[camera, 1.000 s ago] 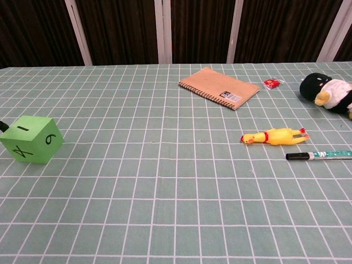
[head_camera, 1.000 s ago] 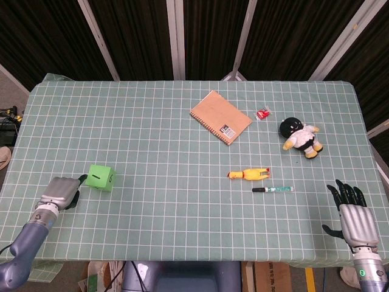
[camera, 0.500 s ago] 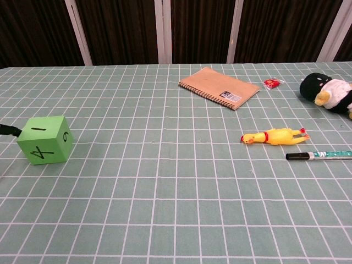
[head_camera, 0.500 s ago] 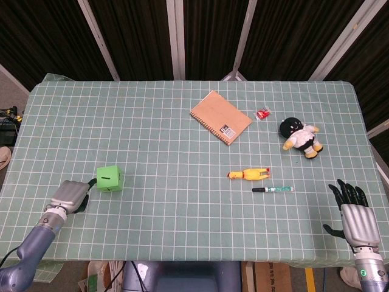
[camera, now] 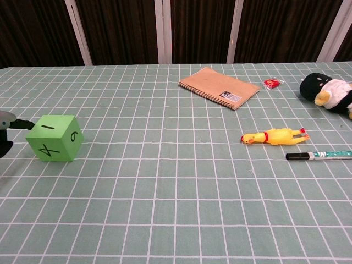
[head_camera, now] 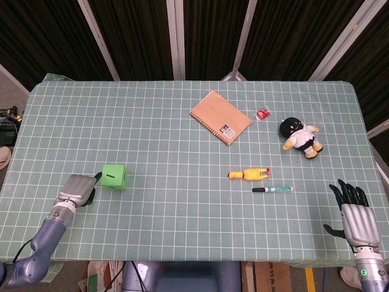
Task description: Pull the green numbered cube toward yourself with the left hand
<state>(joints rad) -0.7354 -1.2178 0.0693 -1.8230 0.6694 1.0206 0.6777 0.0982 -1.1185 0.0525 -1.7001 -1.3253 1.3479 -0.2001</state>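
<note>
The green numbered cube sits on the checked cloth at the left; in the chest view the cube shows a 4, a 1 and a 6 or 9. My left hand lies just left of it and nearer the front edge, dark fingers reaching to the cube's left side. In the chest view only the left hand's edge shows, one finger stretched up to the cube. It grips nothing. My right hand rests at the front right corner, fingers spread, holding nothing.
A brown notebook lies at the back middle, with a small red item and a plush penguin to its right. A yellow rubber chicken and a marker lie right of centre.
The cube has slid to the right and turned a little. My left hand has followed it rightward across the left part of the table. The right hand has stayed put.
</note>
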